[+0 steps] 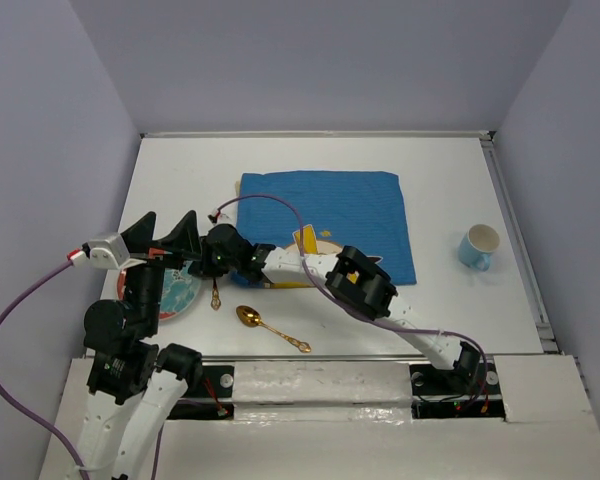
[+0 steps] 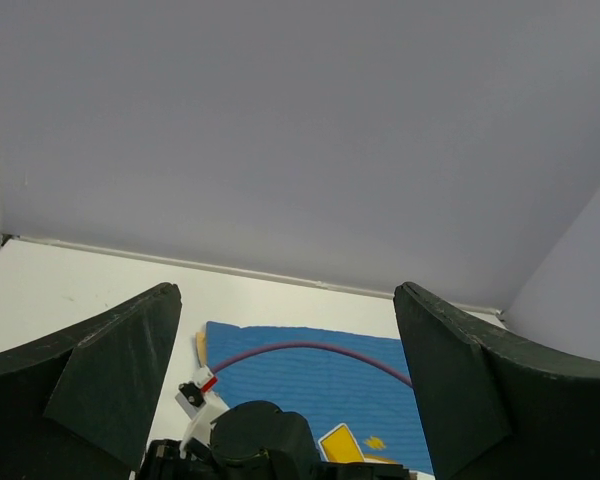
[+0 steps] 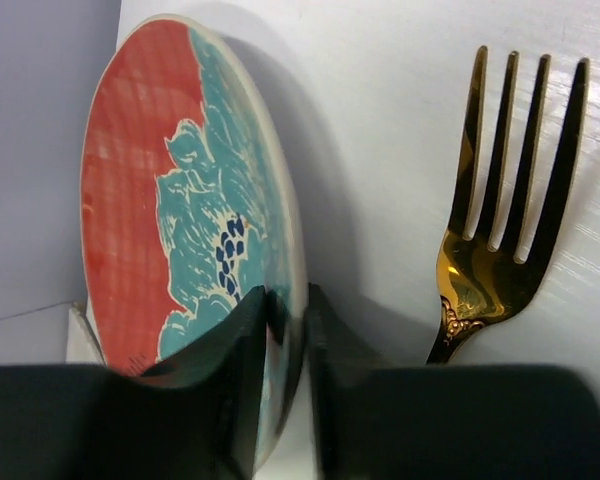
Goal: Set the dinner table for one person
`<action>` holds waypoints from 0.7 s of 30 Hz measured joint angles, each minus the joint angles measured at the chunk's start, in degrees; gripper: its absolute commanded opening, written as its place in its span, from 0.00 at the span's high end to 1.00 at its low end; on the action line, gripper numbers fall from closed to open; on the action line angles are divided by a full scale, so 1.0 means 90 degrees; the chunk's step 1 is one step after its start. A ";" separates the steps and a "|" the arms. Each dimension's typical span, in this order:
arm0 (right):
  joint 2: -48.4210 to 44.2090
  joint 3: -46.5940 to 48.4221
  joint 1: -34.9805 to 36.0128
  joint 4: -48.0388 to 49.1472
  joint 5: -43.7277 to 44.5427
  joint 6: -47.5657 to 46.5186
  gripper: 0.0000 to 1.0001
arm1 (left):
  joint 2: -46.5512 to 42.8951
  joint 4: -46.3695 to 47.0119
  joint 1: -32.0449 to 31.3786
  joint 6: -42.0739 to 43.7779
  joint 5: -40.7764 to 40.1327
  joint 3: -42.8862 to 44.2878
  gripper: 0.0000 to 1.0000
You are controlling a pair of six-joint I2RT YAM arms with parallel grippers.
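Blue placemat (image 1: 325, 215), plate (image 1: 176, 292), gold fork (image 3: 500, 200), gold spoon (image 1: 270, 328) and a mug (image 1: 478, 246) out there!
The placemat lies mid-surface toward the far edge. The red-and-teal plate is at the near-left corner with the fork just beside it. The spoon lies angled along the near edge, and the light-blue mug stands upright by the right edge.

Overhead from near side onto worktop (image 1: 180, 180), left wrist level across shared placemat (image 1: 320, 210), right wrist tight on plate (image 3: 170, 200), fork (image 3: 510, 200).
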 measured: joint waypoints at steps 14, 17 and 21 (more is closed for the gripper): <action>-0.0007 0.0095 -0.0075 0.0362 -0.0274 0.0114 1.00 | -0.0029 0.0002 -0.0012 0.0005 -0.0063 -0.0002 0.01; -0.0015 0.0092 -0.0124 0.0478 -0.0546 -0.0024 1.00 | -0.0029 0.0002 -0.0005 0.0007 -0.0104 -0.0002 0.01; -0.0015 0.0189 -0.0270 0.0432 -0.1008 -0.0219 1.00 | -0.0029 0.0002 0.0036 0.0058 -0.0340 -0.0002 0.01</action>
